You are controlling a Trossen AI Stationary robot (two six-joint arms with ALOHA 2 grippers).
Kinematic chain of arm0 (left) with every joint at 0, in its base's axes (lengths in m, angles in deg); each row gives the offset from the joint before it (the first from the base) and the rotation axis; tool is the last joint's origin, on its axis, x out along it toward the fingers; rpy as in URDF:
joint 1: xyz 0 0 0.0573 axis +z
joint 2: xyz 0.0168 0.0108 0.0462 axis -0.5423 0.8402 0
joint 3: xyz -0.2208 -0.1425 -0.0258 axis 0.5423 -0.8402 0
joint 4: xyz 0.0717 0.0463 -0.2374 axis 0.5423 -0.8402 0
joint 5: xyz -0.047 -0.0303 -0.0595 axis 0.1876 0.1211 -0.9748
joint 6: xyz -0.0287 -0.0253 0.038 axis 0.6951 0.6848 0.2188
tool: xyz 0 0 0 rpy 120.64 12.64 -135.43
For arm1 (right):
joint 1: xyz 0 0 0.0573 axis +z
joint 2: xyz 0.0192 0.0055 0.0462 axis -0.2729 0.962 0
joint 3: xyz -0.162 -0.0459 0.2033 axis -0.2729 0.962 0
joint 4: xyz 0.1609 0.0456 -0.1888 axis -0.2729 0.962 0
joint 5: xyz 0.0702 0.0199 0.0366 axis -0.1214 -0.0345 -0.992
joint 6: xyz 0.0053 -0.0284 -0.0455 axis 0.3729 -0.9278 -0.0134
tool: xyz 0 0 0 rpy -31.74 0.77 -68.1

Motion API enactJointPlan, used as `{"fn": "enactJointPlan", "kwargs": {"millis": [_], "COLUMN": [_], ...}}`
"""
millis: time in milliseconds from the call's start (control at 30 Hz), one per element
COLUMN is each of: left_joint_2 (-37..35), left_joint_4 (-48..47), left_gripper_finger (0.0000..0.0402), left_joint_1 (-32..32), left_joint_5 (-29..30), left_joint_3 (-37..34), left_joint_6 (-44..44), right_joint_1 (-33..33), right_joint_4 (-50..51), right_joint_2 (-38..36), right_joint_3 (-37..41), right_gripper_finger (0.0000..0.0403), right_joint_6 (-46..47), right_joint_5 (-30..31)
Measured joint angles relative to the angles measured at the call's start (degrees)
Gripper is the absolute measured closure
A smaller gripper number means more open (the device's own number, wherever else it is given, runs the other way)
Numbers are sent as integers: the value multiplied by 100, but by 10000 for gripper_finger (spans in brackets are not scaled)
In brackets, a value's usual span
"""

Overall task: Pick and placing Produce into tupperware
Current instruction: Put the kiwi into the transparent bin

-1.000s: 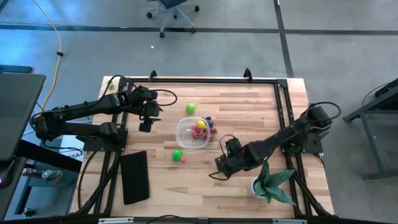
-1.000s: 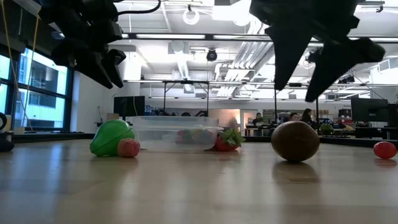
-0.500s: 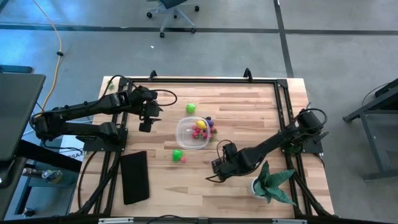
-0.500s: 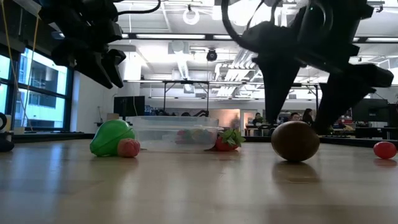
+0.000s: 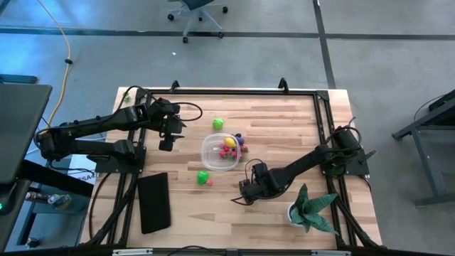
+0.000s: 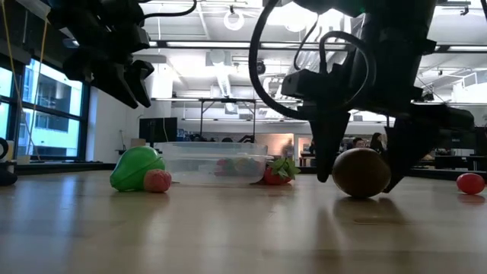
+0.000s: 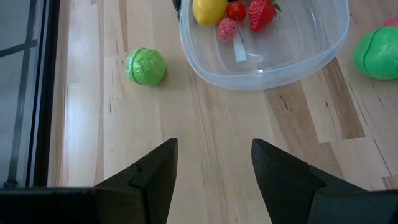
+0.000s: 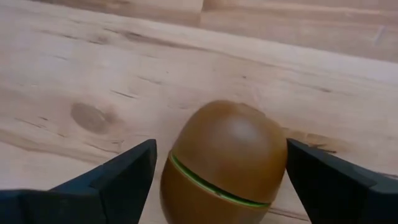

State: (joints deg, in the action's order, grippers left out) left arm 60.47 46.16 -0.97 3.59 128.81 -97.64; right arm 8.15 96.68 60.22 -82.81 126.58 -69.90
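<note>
A brown kiwi (image 8: 224, 162) lies on the wooden table, and my right gripper (image 8: 221, 143) stands open over it, one finger on either side (image 6: 358, 183), a gap showing on only one. The clear tupperware (image 5: 220, 151) sits mid-table holding yellow and red produce (image 7: 208, 9). A green piece (image 5: 218, 124) rests beyond the tub. Another green piece (image 5: 203, 176) with a pink one (image 6: 157, 180) lies on the tub's near side. My left gripper (image 7: 213, 149) hangs open above the table, left of the tub (image 5: 167, 142).
A flat black slab (image 5: 154, 202) lies near the front left. A spiky green potted plant (image 5: 311, 210) stands close to my right arm at the front right. A small red piece (image 6: 470, 183) lies off to the kiwi's side. Bare wood stretches along the near edge.
My right gripper has come down toward the table and a little toward its left, and its wrist has rolled somewhat. Its fingers, now spread wider, have sunk to either side of the kiwi, which has stayed in place.
</note>
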Motion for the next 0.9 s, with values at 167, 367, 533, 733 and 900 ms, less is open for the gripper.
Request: {"fn": "enactJointPlan", "kwargs": {"millis": [167,367,533,733,900], "left_joint_2": [0,0,0,0,-1], "left_joint_4": [0,0,0,0,0], "left_gripper_finger": [208,208,208,208,208], "left_joint_1": [-1,-1,-1,1,0], "left_joint_5": [0,1,0,0,1], "left_joint_3": [0,0,0,0,0], "left_joint_6": [0,0,0,0,0], "right_joint_1": [0,-2,-2,-2,-2], "right_joint_4": [7,29,38,40,16], "right_joint_2": [14,14,14,14,14], "right_joint_3": [0,0,0,0,0], "right_gripper_finger": [69,93,115,142,149], "right_joint_6": [104,148,233,202,47], "right_joint_5": [-48,-43,-37,-24,18]}}
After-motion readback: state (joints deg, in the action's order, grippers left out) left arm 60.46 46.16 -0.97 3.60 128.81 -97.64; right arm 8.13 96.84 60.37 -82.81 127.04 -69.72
